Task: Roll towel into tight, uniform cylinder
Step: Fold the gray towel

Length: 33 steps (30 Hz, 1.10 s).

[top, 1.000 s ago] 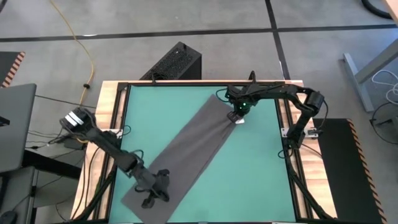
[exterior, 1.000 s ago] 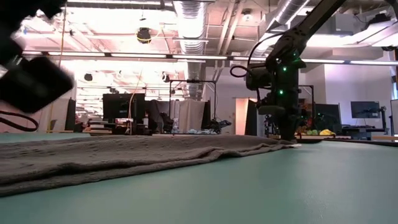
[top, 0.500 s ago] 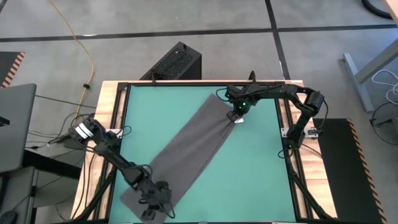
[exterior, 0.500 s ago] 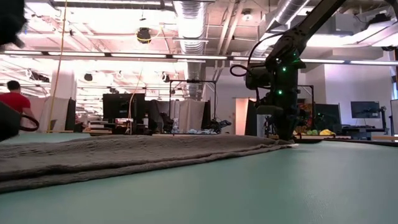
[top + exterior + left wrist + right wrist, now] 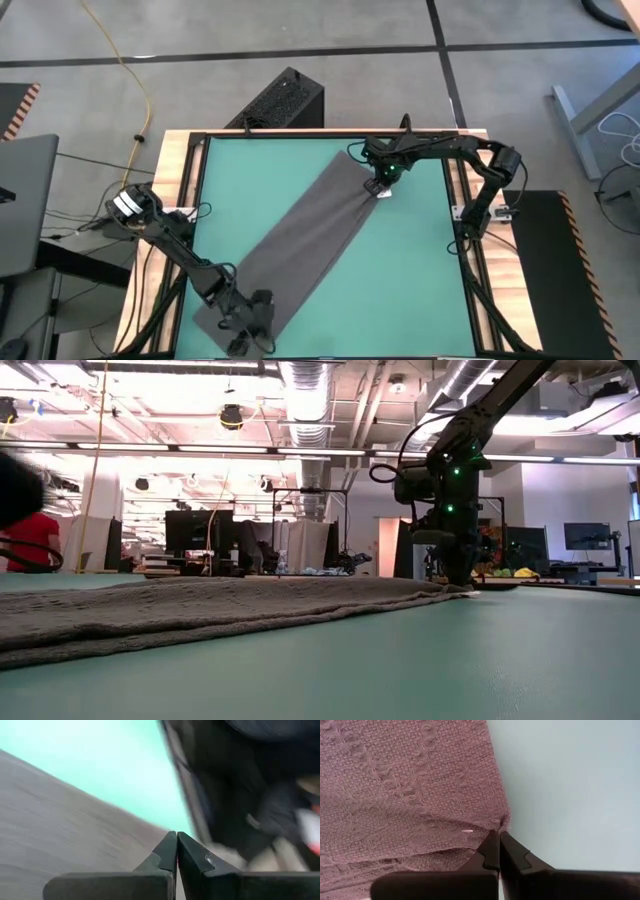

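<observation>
Towel [image 5: 300,243]: dark grey, lying flat and unrolled on the green table [image 5: 420,270], set diagonally from the far right corner area to the near left edge. No roll started at either end.

Right gripper [image 5: 381,184]: at the towel's far corner, beside the small white tag [image 5: 386,194]. Fingers pressed together; in the right wrist view the tips meet exactly at the cloth's corner [image 5: 501,822]. Probably pinching that edge or pinning it to the table, though the cloth between the tips is not clearly shown. Likely purpose: anchoring this end so the towel stays taut.

Left gripper [image 5: 247,327]: over the towel's near left end, fingers clenched with nothing between them in the left wrist view, cloth [image 5: 60,830] just beyond the tips. Placed, by judgement, to begin the roll from this end.

Background: person in red [image 5: 32,540], far off.
</observation>
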### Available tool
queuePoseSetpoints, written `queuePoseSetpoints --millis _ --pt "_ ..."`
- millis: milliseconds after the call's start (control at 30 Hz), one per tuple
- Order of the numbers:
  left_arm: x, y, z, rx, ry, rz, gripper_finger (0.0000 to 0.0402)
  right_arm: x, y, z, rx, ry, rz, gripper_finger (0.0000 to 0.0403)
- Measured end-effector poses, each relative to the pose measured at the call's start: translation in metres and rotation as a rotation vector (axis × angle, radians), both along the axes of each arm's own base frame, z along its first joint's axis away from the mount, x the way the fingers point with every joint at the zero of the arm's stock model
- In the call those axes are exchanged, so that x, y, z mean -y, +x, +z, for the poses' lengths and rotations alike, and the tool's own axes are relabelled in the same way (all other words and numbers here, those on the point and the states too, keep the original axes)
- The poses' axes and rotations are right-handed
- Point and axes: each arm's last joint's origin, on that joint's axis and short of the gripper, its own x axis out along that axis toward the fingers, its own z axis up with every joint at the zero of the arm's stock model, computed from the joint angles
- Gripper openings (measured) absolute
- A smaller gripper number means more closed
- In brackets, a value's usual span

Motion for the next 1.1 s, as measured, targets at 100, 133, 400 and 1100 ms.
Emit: queuePoseSetpoints --millis 100,133,400,1100 --pt "-0.009 0.001 -0.009 -0.021 0.114 0.068 0.0000 0.000 0.000 0.000 0.000 0.001 0.000 0.0018" --pt "-0.011 0.001 -0.013 -0.048 0.130 0.066 0.0000 0.000 0.000 0.000 -0.001 0.001 0.000 0.0018" --pt "-0.005 0.005 -0.029 -0.134 0.030 0.018 0.0000 0.000 0.000 0.000 -0.003 0.000 0.001 0.0018" --pt "0.005 -0.003 -0.003 -0.057 -0.079 -0.113 0.0000 -0.003 -0.004 0.005 -0.070 0.042 0.025 0.0072"
